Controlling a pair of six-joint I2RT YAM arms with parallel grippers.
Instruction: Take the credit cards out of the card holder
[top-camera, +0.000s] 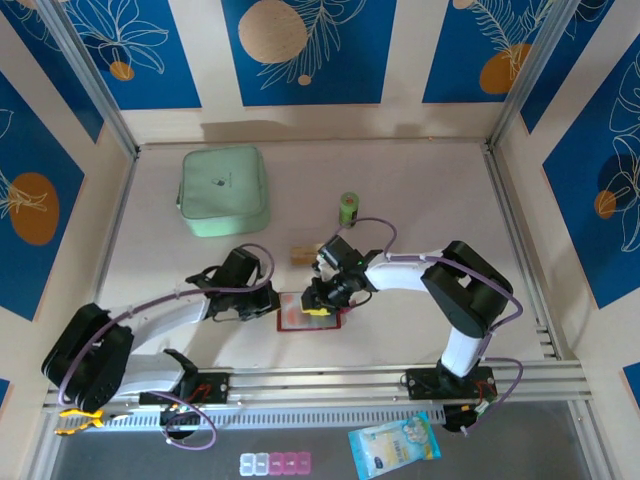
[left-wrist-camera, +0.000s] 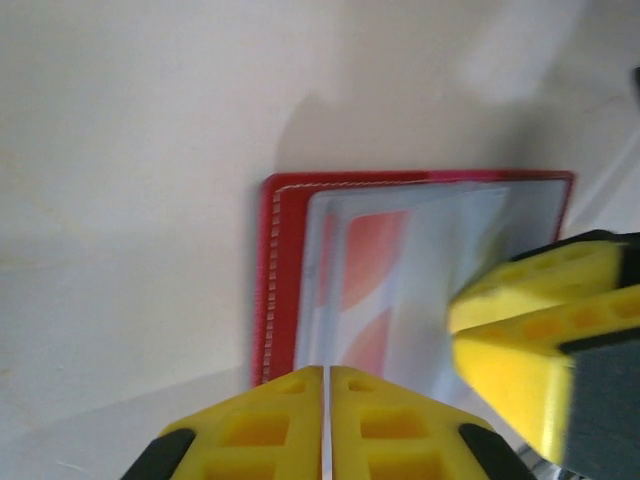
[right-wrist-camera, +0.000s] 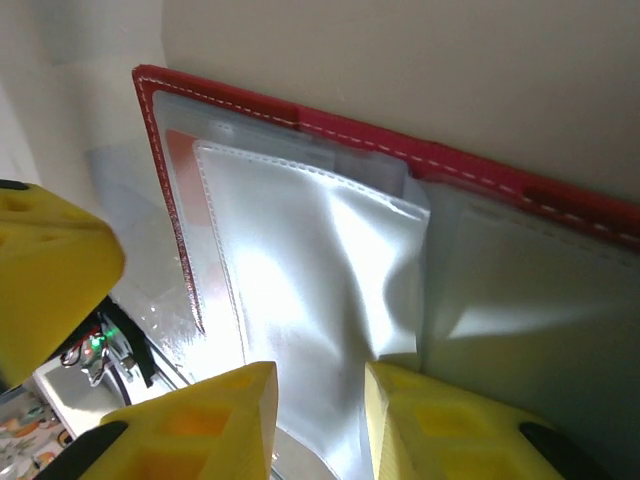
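Near ledge, off the desk (top-camera: 430, 190): a pink-and-clear pill box (top-camera: 275, 462), with a blue packet (top-camera: 395, 446) to its right.

On the desk, the card holder (top-camera: 312, 321) lies open and flat, close to the near edge at centre, between my two arms.

Just beyond it an orange-tan card (top-camera: 302, 254) lies loose, apart from the holder. Farther out is an upright green roll (top-camera: 348, 207). Far left is a mint-green zip case (top-camera: 225, 190). Both sit well apart from the holder.

A whitish card with a red patch (left-wrist-camera: 370, 250) sits inside a clear sleeve (right-wrist-camera: 300, 260).

My left end effector (left-wrist-camera: 325, 390) has its pads together with only a hairline slit, at the holder's left edge. Can't tell if it pins that edge.

My right end effector (right-wrist-camera: 320, 400) stands narrow, over the holder's middle. The rumpled sleeve runs up into the gap. Can't tell whether it's pinched.
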